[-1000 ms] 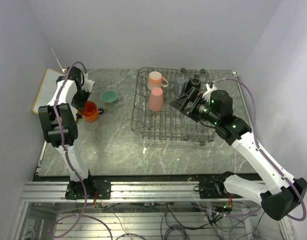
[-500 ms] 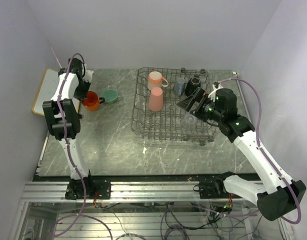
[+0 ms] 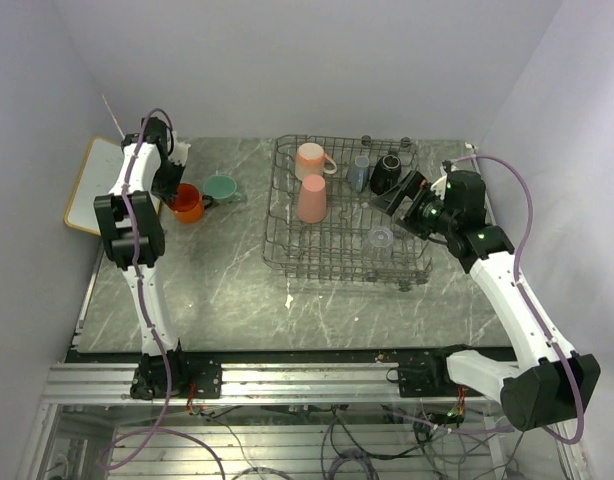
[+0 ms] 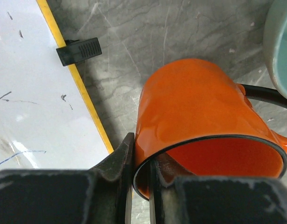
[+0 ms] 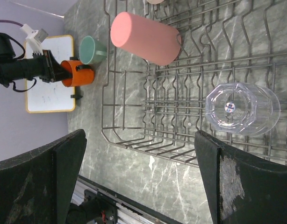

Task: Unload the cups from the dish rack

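My left gripper (image 3: 173, 192) is shut on the rim of the orange mug (image 3: 188, 204), one finger inside and one outside (image 4: 141, 163); the mug (image 4: 199, 121) is tilted just left of the mint green cup (image 3: 220, 187). The grey wire dish rack (image 3: 274, 210) holds the pale pink mug (image 3: 310, 159), tall pink tumbler (image 3: 311, 198), grey-blue cup (image 3: 359, 172), black mug (image 3: 386, 172) and clear glass (image 3: 381, 238). My right gripper (image 3: 402, 195) is open and empty above the rack's right side. Its view shows the tumbler (image 5: 146, 38), glass (image 5: 241, 108) and rack (image 5: 130, 145).
A wood-framed whiteboard (image 3: 87, 185) lies at the table's far left edge, close to the orange mug; a black clip (image 4: 79, 50) sits on its frame. Grey walls enclose the table at the back and on both sides.
My left gripper has carried the orange mug away from the near side to beside the mint cup. My right gripper has pulled back to the right, uncovering the clear glass.
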Controlling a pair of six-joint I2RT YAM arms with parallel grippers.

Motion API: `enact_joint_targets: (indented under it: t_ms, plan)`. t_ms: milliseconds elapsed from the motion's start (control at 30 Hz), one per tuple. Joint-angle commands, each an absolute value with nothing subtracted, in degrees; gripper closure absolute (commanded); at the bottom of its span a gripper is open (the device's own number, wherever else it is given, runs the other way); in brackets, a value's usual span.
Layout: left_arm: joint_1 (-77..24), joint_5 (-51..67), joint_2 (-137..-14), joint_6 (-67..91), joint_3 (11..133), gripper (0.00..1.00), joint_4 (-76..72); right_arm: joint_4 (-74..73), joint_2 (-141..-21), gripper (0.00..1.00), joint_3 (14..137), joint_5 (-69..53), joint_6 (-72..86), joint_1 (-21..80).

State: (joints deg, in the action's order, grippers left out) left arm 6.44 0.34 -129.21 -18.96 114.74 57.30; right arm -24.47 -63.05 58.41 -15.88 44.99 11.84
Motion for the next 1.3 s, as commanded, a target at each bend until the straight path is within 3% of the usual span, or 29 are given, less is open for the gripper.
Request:
enact_joint_targets:
  t_ms: [0, 167, 267, 400, 433, 467, 533, 667, 833, 1033, 1267]
  plan:
    - [6.24, 4.17, -131.58, -17.07, 119.8, 0.93, 59.59, -23.53, -63.71, 0.0, 57.75, -17.13, 43.62, 10.6]
    - [6.12, 8.44, -134.04, -16.21, 123.8, 0.93, 62.9, -25.0, -64.69, 0.0, 58.25, -13.94, 42.19, 10.13]
    - [6.09, 7.87, -133.19, -17.08, 122.5, 0.84, 62.9, -25.93, -66.1, 0.0, 59.69, -11.27, 40.3, 10.18]
    - [6.23, 4.71, -128.74, -18.11, 117.73, 0.43, 59.84, -25.98, -69.41, 0.0, 61.49, -9.31, 37.54, 10.15]
    - [6.24, 4.25, -127.74, -18.51, 117.0, 0.27, 59.45, -25.56, -70.43, 0.0, 61.82, -9.15, 37.06, 10.13]
    - [6.24, 3.91, -126.92, -18.68, 116.63, 0.24, 59.31, -25.02, -71.28, 0.0, 62.05, -8.81, 36.62, 10.18]
    - [6.35, 3.64, -125.48, -18.97, 116.97, 0.04, 59.76, -23.78, -72.9, 0.0, 62.72, -7.73, 35.63, 10.19]
    - [6.57, 3.92, -121.6, -19.22, 118.39, 0.02, 60.97, -22.17, -77.52, 0.0, 65.47, -6.76, 33.19, 10.49]
    - [6.51, 5.84, -115.24, -19.65, 118.58, 0.02, 63.42, -23.78, -82.79, 0.0, 71.21, 3.17, 28.61, 12.11]
    - [6.51, 8.71, -104.28, -19.45, 110.71, 0.01, 62.9, -25.53, -91.84, 0.01, 78.02, 14.3, 24.58, 12.53]
    - [6.51, 13.46, -94.78, -17.69, 100.49, 0.01, 61.19, -25.16, -103.15, 0.13, 84.07, 18.42, 20.13, 13.18]
